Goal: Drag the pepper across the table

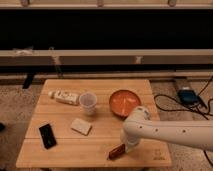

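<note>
Pinching the pepper (115, 152) near the front edge of the table (60, 150), the gripper (125, 146) sits closed on it; the drag across has just begun.

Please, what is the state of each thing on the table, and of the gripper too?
gripper: shut on the pepper's right end, low near the front edge of the table.
pepper: lying flat, one end in the gripper.
cup: upright.
bowl: upright, nothing seen inside.
bottle: lying on its side.
phone: lying flat, screen dark.
pale block: lying flat.
</note>
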`<state>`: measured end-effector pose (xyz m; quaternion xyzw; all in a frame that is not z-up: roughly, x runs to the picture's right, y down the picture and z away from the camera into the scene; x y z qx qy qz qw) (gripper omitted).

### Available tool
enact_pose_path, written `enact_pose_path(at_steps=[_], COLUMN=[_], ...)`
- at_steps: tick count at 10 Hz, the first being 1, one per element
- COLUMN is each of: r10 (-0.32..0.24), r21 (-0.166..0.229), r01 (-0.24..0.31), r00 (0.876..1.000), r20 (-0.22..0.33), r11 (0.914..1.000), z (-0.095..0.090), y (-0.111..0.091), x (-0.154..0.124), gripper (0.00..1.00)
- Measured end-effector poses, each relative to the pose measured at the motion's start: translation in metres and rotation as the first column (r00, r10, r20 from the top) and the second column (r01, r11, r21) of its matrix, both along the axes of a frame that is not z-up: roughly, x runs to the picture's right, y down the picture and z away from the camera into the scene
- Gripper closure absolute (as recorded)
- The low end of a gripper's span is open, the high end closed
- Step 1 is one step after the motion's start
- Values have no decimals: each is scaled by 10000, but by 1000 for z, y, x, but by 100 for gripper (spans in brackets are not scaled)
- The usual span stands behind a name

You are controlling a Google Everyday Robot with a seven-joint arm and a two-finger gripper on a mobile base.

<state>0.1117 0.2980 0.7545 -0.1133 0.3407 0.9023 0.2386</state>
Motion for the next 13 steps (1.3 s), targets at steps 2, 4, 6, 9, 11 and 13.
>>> enact_pose_path(at_steps=[2,4,6,9,11,13], r10=[-421,-721,-793,-652,-545,-452], r21=[-129,-285,-313,-242,-134,-33], r01=[416,699,761,618,528,459], r00=[9982,9937,9893,9816,9740,9643], r20=[-427,-861,-1225,-1793,-2201,-2609], r11=[9991,9971,9966,9978,9985,9989], z=[4,7,8,4,5,8], y=[-6,-12,-17,-23,-28,-33], x=[10,25,42,72,85,95], gripper=[100,100,100,100,98,81])
